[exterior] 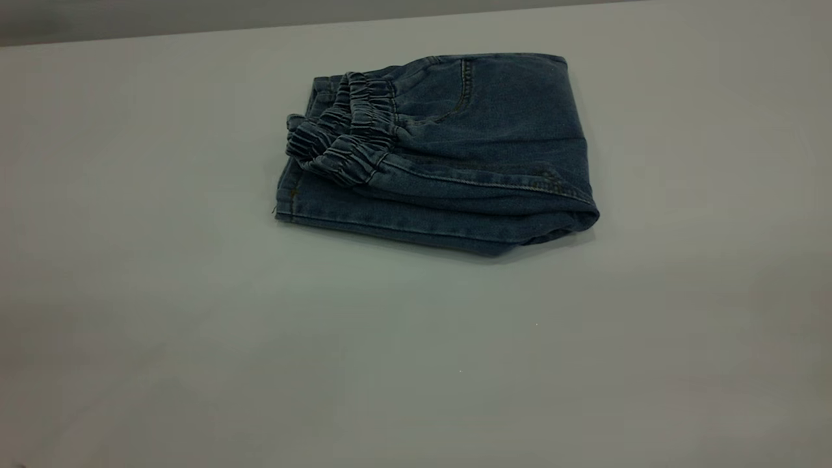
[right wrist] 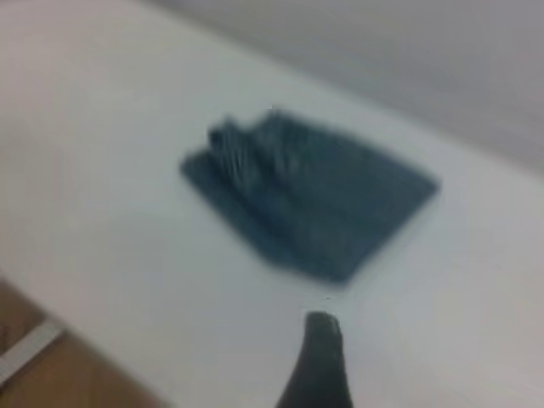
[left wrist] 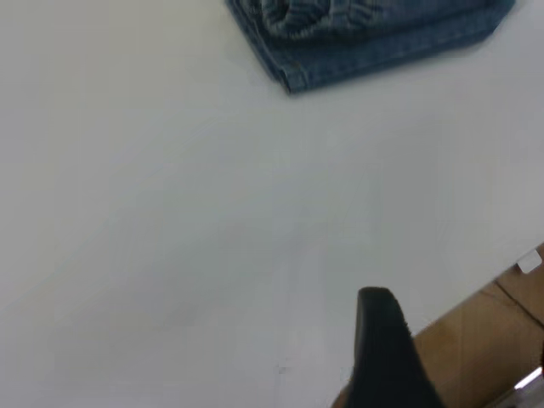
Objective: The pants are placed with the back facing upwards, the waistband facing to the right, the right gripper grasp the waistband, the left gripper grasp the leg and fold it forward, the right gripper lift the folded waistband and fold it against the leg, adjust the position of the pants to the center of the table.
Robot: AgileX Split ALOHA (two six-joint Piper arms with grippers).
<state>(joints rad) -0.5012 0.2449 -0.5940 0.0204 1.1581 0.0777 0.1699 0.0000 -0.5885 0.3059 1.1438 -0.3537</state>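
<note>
Folded pants lie on the surface, well apart from both tools; their finger spread cannot be told.

Left arm: absent from exterior view; one dark fingertip visible in its wrist view, raised, touching nothing | Right arm: absent from exterior view; one dark fingertip visible in its wrist view, raised, touching nothing | Finger spacing: cannot be told for either

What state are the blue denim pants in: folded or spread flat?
Folded. The blue denim pants lie as a compact stack, elastic waistband doubled over the leg layers. Neither gripper touches them.
</note>
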